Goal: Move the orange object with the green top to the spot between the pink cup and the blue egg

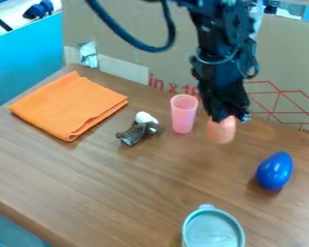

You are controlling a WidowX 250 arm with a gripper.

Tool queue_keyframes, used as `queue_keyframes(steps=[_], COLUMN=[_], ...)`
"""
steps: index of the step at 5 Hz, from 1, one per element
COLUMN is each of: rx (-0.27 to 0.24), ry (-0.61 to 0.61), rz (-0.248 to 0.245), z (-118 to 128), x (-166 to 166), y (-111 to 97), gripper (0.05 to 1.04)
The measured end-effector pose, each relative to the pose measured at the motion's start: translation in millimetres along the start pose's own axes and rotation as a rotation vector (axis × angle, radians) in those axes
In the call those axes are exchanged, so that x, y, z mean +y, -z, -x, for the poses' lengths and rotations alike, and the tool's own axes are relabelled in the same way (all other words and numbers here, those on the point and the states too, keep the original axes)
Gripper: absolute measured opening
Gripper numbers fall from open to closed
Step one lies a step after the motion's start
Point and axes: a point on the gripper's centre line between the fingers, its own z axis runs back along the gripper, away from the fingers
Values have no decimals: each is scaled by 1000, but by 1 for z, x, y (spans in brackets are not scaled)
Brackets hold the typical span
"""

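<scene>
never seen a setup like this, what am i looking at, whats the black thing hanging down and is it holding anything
The black thing is a robot arm, coming in from the top edge and ending in a gripper. The one picture is from a fixed camera looking down at a slant.

The gripper is right at the top of a peach-coloured cup; whether it grips the cup I can't tell. Beside that is a pink cup, upright on the wooden table. Also there are a folded orange cloth, a small brownish object with a white part, a blue egg-shaped object and, at the bottom edge, a round pale blue-grey lid.
</scene>
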Motion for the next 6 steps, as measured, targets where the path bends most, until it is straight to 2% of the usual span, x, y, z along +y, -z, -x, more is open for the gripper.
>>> queue_keyframes(steps=[1, 2, 4, 5, 6], rx=[16, 26, 7, 4, 2], ry=[-1, -18, -62, -61, -82], rz=[4, 28, 50, 63, 80], z=[-4, -7, -9, -9, -1], x=[0, 3, 19, 19, 16], y=[26, 43, 51, 51, 42], gripper=[200, 200, 200, 245, 540])
